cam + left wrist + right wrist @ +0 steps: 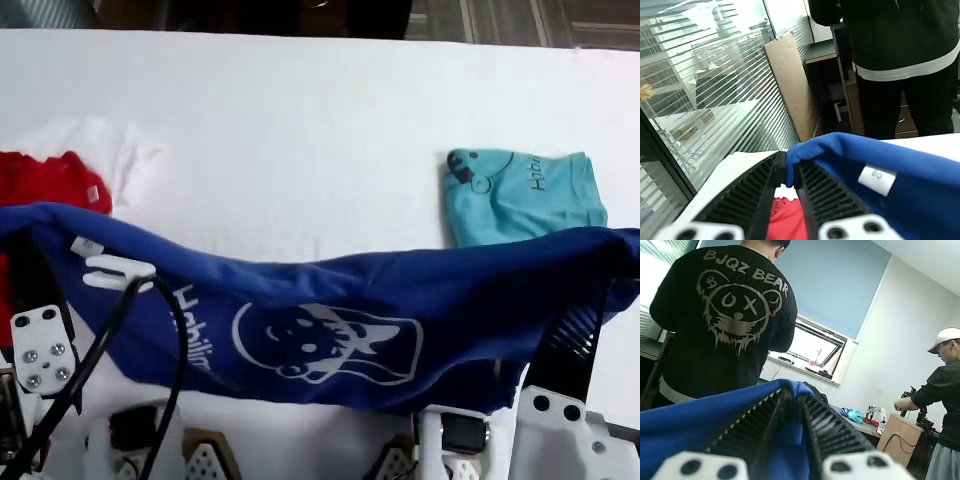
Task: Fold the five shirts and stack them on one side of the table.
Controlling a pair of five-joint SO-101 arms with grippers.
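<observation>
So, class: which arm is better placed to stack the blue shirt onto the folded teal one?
Probably the right: its jaws pinch the blue shirt at the end nearest the teal shirt; the left jaws hold the end by the red shirt.

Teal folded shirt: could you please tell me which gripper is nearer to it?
Right. The right gripper pinches the blue shirt at the end just beside the teal shirt; the left gripper pinches the far opposite end, by the red shirt.
</observation>
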